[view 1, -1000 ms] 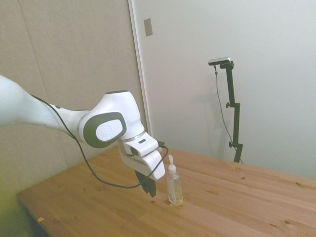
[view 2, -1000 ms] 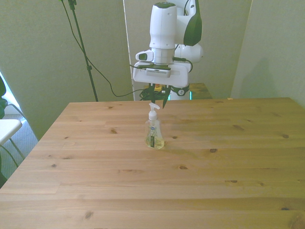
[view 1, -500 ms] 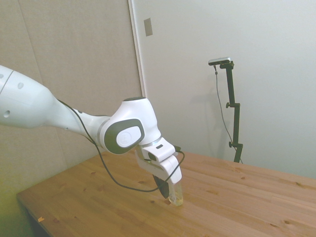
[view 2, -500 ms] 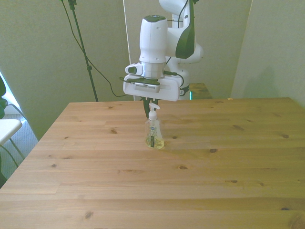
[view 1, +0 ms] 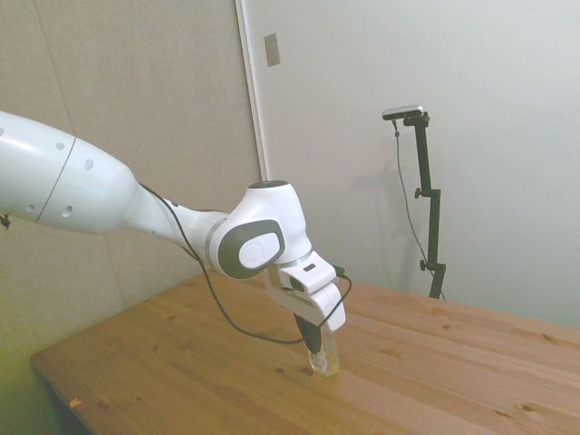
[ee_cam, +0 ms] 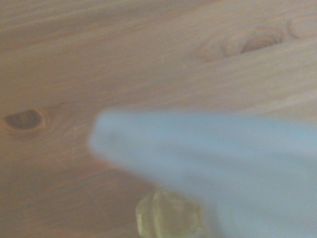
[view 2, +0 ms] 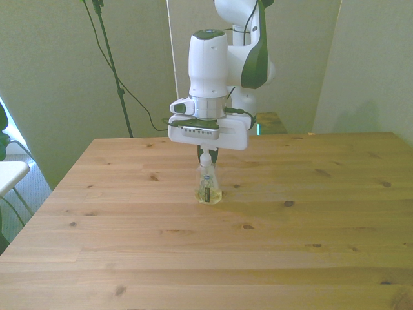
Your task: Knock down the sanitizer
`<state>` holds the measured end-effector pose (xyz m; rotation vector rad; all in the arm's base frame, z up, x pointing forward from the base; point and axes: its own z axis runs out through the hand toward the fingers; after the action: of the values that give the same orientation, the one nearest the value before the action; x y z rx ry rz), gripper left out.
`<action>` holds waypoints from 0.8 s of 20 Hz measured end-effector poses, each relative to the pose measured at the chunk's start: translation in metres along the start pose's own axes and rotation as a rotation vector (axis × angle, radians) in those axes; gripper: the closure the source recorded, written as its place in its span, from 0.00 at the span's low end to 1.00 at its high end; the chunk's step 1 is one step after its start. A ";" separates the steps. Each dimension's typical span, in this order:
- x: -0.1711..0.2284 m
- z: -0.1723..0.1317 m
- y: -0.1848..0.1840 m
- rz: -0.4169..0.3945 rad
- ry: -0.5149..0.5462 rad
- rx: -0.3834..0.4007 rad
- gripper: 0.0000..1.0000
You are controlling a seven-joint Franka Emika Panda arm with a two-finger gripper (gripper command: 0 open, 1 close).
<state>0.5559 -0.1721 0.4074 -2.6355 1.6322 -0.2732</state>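
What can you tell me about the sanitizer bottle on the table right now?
The sanitizer is a small, slim bottle of clear plastic with a label on its front and yellowish liquid pooled at its bottom. It stands upright on the wooden table. Its white pump top sits right under the gripper, which hides most of it. The gripper touches the bottle.

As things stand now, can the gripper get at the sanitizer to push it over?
Probably yes. The gripper is already right at the pump top of the sanitizer, which stands upright on the table. Nothing else stands near it to block a push.
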 end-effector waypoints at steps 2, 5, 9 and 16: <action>0.002 0.000 -0.010 0.006 -0.003 0.013 1.00; 0.008 0.002 -0.021 0.016 -0.004 0.024 1.00; 0.023 0.007 -0.029 0.042 0.008 0.026 1.00; 0.048 0.018 -0.046 0.089 0.013 0.048 1.00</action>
<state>0.6201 -0.1956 0.4013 -2.5233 1.7186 -0.3236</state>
